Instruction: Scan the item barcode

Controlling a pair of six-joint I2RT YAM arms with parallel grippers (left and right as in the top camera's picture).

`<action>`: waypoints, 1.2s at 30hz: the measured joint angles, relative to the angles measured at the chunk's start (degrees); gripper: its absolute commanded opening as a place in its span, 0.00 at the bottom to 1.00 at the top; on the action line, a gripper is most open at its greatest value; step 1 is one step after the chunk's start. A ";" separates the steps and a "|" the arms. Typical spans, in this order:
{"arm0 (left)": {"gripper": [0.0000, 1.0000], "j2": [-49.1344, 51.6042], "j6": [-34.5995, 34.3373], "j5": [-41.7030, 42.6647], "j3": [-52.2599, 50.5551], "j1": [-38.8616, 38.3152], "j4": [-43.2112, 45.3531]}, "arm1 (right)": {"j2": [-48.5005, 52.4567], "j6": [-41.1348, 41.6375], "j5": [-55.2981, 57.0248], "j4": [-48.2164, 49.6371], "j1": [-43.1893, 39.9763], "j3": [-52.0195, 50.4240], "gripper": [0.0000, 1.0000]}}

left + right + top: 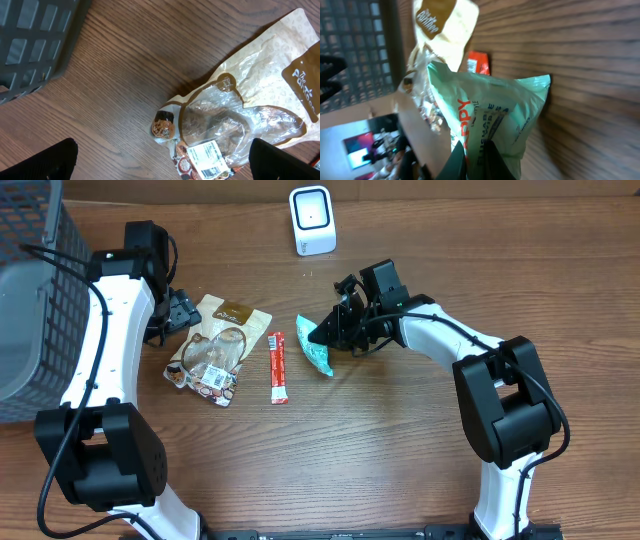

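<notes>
1. Pinching the mint-green packet (316, 356) at centre frame, the right gripper (328, 332) has its jaws closed nearly all the way on the packet's upper edge. In the wrist view its dark fingertips (497, 167) press the wrapper at the bottom.
2. The white scanner (312, 220) stands at top centre, well apart from the packet.
3. The left gripper (178, 310) hovers at upper left, jaws spread wide and holding nothing, just beside the beige snack bag (218, 345).
4. A red stick packet (278, 367) lies between the bag and the green packet.
5. A grey basket (25, 300) fills the left edge.
</notes>
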 measured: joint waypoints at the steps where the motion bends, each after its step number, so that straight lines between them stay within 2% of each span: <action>1: 1.00 0.00 0.00 0.00 0.00 0.00 -0.02 | 0.00 0.66 -1.16 1.31 -0.04 -0.55 0.04; 5: 1.00 0.00 0.00 0.00 0.00 0.00 -0.02 | 0.00 2.12 -4.33 2.73 -0.28 -1.36 0.04; 19: 1.00 0.00 0.00 0.00 0.00 0.00 -0.02 | -0.22 3.65 -1.53 9.14 -0.24 -8.00 0.06; 34: 1.00 0.00 0.00 0.00 0.00 0.00 -0.02 | -0.74 3.93 1.70 5.42 -1.64 -8.11 0.30; 36: 1.00 0.00 0.00 -0.02 0.00 0.00 -0.02 | -0.74 3.72 2.21 4.28 -2.32 -8.11 0.37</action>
